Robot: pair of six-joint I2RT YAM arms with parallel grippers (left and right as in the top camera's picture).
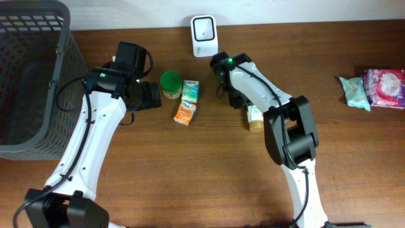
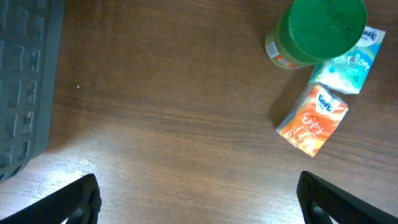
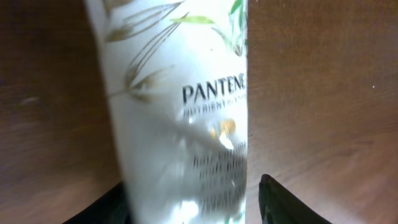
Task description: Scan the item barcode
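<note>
The right claw [image 3: 189,202] straddles the white shampoo tube [image 3: 180,106], which lies flat on the table [image 1: 209,171] near the white scanner [image 1: 204,27]. Its jaws stand partly open, with a gap visible between one finger [image 3: 283,202] and the tube, so no firm grip is shown. The left claw [image 2: 199,202] is spread fully wide and holds nothing, positioned over bare wood beside a green-lidded jar [image 2: 323,28], an orange packet [image 2: 311,121] and a teal packet [image 2: 348,65].
</note>
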